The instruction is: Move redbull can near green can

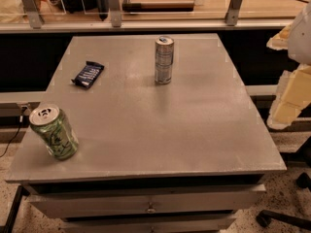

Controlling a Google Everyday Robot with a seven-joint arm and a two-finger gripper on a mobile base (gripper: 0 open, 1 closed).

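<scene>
The redbull can (164, 60) stands upright at the far middle of the grey table (184, 130). It is slim, silver and blue, with a silver top. The green can (54, 131) stands at the near left corner of the table, light green with dark markings and a pull-tab top. The two cans are far apart. My gripper (289, 95) shows as pale cream parts at the right edge of the camera view, beyond the table's right side and well away from both cans. It holds nothing that I can see.
A dark blue snack bar wrapper (88, 74) lies at the far left of the table. A drawer front (150, 205) runs below the table's near edge. A rail with metal posts (114, 13) runs behind the table. A chair base (286, 218) is on the floor at lower right.
</scene>
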